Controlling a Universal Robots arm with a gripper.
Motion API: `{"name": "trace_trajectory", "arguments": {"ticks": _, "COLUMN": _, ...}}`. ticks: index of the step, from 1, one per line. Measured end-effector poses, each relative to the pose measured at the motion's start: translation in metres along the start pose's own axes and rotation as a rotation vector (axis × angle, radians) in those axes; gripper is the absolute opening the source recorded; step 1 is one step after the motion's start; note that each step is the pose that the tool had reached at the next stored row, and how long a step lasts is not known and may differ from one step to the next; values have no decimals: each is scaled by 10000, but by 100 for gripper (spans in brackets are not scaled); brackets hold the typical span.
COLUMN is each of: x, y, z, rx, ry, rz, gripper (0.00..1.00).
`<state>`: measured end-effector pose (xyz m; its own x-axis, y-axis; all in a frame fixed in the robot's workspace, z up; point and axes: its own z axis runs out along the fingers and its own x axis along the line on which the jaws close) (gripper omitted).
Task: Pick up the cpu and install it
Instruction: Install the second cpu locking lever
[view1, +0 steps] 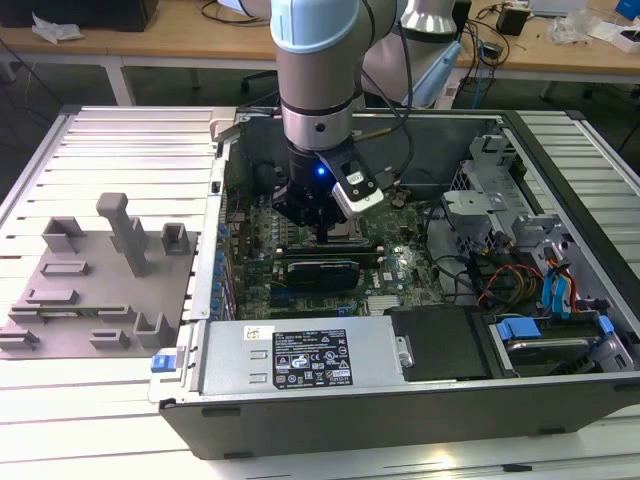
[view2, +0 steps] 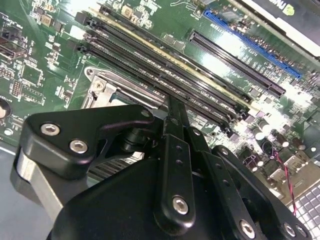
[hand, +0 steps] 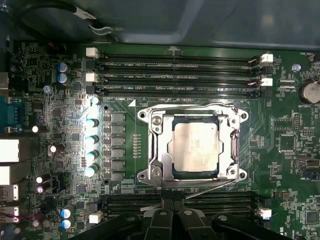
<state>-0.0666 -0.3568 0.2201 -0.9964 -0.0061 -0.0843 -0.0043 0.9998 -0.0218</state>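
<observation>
Tool (hand: 172, 222) nearest, low over board (hand: 65, 100), fingers look nearly together with nothing visibly held though I cannot tell for sure, cpu (hand: 195, 148) lying in socket (hand: 231, 120); risk: a nudge skews it, bending pins.

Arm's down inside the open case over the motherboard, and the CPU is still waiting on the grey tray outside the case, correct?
Not quite. The arm is inside the case, but the cpu already sits in the socket frame on the motherboard, as the first wrist view shows.
</observation>
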Motion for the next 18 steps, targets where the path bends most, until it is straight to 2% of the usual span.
{"name": "trace_trajectory", "arguments": {"ticks": 3, "x": 2, "y": -20, "z": 2, "rx": 0, "ry": -1, "rz": 1, "gripper": 11}}
{"name": "trace_trajectory", "arguments": {"ticks": 18, "x": 16, "y": -22, "z": 27, "rx": 1, "ry": 0, "rz": 0, "gripper": 11}}
